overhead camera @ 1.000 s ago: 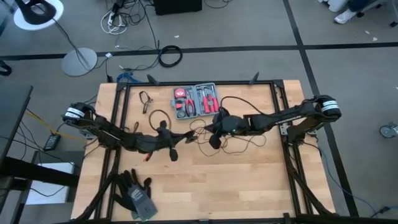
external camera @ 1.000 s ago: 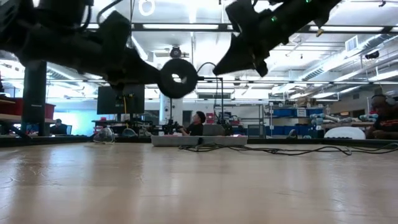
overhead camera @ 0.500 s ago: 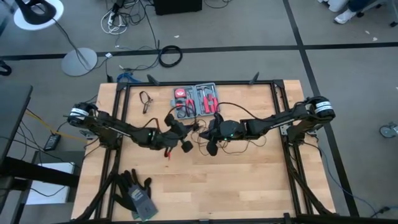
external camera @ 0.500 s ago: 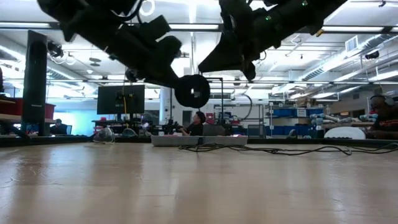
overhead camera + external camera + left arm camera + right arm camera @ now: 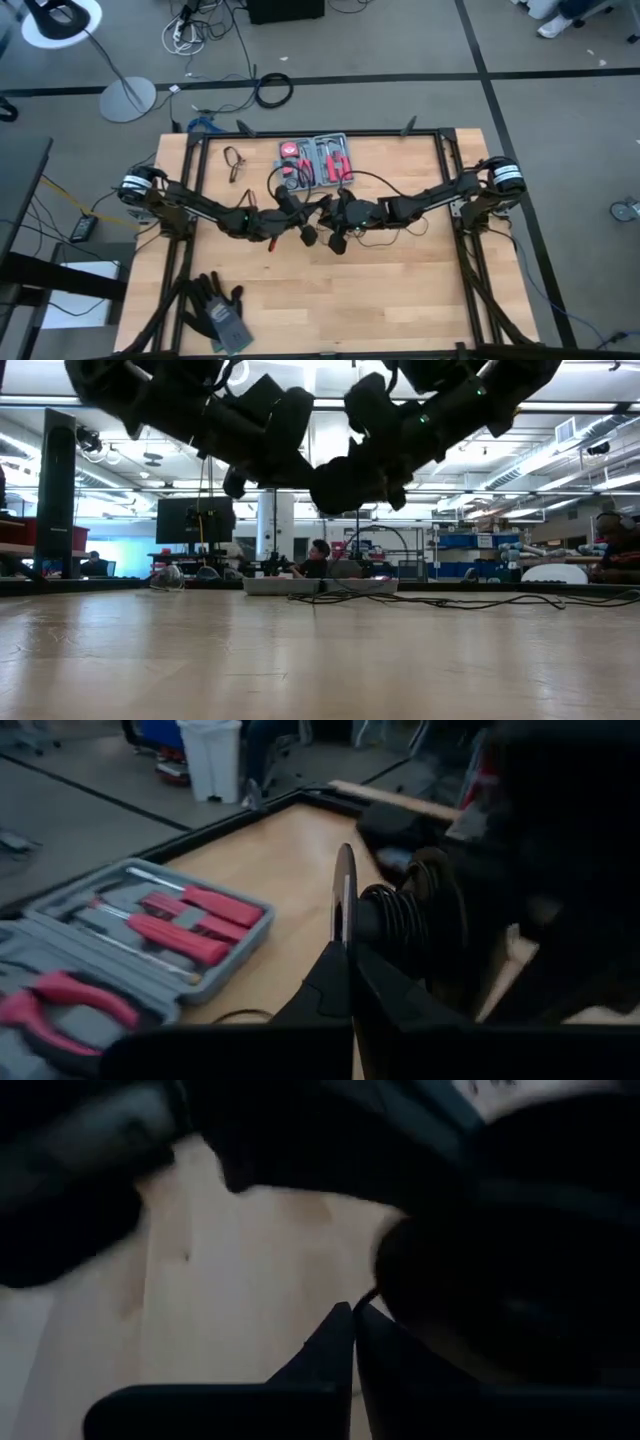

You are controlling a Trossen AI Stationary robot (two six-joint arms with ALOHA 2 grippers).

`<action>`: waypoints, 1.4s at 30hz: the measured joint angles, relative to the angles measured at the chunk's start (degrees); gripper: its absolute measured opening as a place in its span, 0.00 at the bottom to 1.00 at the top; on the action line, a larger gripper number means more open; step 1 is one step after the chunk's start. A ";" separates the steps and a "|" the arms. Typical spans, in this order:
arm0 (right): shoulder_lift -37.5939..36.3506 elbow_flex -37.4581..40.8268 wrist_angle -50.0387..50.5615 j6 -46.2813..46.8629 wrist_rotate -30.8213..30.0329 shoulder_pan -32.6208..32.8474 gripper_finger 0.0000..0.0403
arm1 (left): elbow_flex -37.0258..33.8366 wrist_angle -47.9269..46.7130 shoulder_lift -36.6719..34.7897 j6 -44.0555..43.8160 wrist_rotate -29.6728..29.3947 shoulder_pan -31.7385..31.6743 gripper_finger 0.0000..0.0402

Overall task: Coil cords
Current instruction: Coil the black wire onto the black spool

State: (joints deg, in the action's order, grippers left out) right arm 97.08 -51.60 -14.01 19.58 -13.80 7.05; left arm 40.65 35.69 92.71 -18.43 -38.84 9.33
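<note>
Left hand (image 5: 350,945) pinched shut on the cords' disc (image 5: 344,905); right hand's (image 5: 338,238) grip unclear.

Dark jointed arms (image 5: 200,207) — white-banded shoulders

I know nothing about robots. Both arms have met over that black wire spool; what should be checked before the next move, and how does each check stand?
1. Left gripper shut on the disc: ok.
2. Wire wound beside the disc: ok, several turns show.
3. Right gripper holding the wire: cannot tell.
4. Loose wire left on the table: not ok, plenty remains.
5. Arms apart: cannot tell, they meet closely.
6. Tool kit clear of the grippers: ok.
</note>
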 joint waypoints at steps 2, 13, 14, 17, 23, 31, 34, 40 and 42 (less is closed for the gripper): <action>0.39 0.00 2.44 1.04 -0.28 0.34 0.04 | -2.01 4.03 -0.02 -1.47 0.52 0.01 0.00; -0.21 4.94 7.19 5.96 -5.20 7.24 0.06 | -17.64 29.14 -0.11 -8.83 1.25 0.80 0.00; -0.29 5.39 6.70 6.76 -6.44 8.11 0.06 | -18.66 30.85 -0.11 -8.85 1.22 1.08 0.00; -0.28 6.90 4.03 7.39 -11.29 10.97 0.06 | -21.14 36.45 -0.11 -7.43 1.13 1.92 0.00; 3.59 8.97 -13.10 5.97 -18.44 12.39 0.07 | -22.90 44.85 -0.13 -1.89 0.98 3.16 0.00; 14.28 6.80 -30.57 3.34 -16.26 8.89 0.11 | -22.81 47.29 -0.13 0.16 1.50 3.16 0.00; 17.15 5.75 -35.36 3.38 -10.96 7.94 0.13 | -22.83 47.33 -0.13 0.12 1.64 3.16 0.00; 21.57 2.66 -36.31 4.73 -5.92 7.03 0.17 | -22.80 47.47 -0.13 0.15 1.57 3.16 0.00; 22.60 1.84 -36.60 4.76 -5.91 6.84 0.19 | -22.61 47.77 -0.13 0.19 1.70 3.16 0.00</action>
State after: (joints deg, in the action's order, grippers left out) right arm 119.68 -49.76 -50.60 24.34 -19.70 13.89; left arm 18.04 83.46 92.58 -18.24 -37.15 12.49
